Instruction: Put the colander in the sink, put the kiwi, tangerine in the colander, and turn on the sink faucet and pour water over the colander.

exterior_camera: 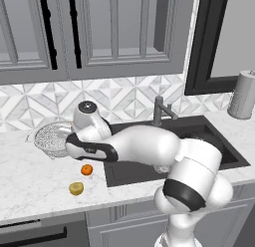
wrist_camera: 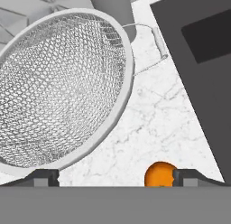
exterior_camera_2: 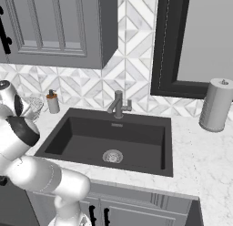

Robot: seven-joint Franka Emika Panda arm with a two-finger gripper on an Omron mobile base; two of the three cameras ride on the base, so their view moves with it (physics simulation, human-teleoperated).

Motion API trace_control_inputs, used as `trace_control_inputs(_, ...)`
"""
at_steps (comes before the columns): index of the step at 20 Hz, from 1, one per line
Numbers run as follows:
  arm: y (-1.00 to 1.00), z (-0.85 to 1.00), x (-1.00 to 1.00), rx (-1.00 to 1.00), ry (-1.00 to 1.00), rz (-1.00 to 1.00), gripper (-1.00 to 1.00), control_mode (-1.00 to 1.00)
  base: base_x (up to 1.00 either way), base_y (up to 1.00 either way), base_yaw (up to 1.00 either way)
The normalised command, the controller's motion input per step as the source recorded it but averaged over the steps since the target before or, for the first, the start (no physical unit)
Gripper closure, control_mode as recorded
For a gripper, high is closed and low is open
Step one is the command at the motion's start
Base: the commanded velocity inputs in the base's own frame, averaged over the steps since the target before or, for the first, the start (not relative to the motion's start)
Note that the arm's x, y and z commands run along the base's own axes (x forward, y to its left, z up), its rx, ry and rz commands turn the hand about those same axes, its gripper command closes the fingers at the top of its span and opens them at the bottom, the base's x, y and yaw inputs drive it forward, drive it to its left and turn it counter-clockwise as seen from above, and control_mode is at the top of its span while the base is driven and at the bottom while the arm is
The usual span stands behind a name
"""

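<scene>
Colander (wrist_camera: 63, 90) sits upright on the white marble counter (exterior_camera: 35, 184), left of the sink (exterior_camera_2: 109, 143), not yet moved. Thin rigid mesh bowl, judged light and stiff; the rounded wall would likely slip, so the rim or the wire side handle (wrist_camera: 151, 42) looks like the best hold. Gripper (wrist_camera: 115, 177) hovers above the near rim, fingers spread wide, holding nothing. Tangerine (exterior_camera: 86, 170) and kiwi (exterior_camera: 76, 188) lie on the counter nearby, apart. Sink faucet (exterior_camera_2: 118, 104) stands behind the basin.
</scene>
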Motion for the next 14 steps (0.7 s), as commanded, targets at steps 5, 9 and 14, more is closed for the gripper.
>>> trace_control_inputs(5, 0.10, -0.15, 0.19, 0.00, 0.01, 0.00, -1.00, -1.00, 0.00, 0.00, 0.00)
trace_control_inputs(9, 0.00, -0.06, 0.07, 0.00, 0.04, 0.00, -1.00, -1.00, 0.00, 0.00, 0.00)
trace_control_inputs(14, 0.00, -0.13, 0.03, 0.00, 0.00, 0.00, -1.00, -1.00, 0.00, 0.00, 0.00)
